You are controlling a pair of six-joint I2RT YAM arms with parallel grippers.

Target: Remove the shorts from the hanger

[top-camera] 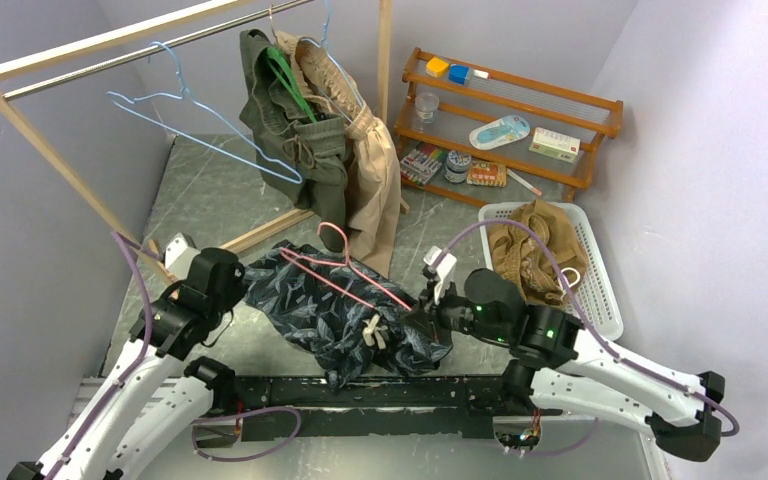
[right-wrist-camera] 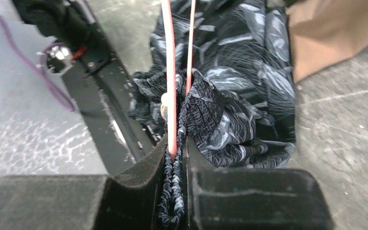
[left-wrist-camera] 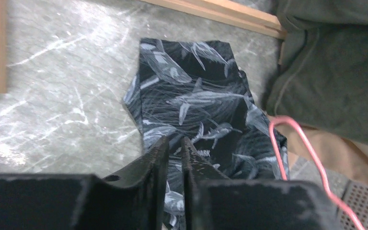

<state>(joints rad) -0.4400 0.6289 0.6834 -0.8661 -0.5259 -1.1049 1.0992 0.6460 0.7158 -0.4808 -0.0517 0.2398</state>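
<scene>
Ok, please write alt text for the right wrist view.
The right gripper is shut on the waistband of the navy shorts, with the pink hanger wire between its fingers too. The shorts lie bunched on the grey table.

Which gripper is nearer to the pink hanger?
Right. The right gripper clamps the pink hanger and navy shorts; the left gripper sits at the shorts' opposite edge, off the hanger.

Hanging shorts [top-camera: 305,140], rack frame [top-camera: 50,150] crowd rear; table [top-camera: 210,200] left of them passable.
</scene>
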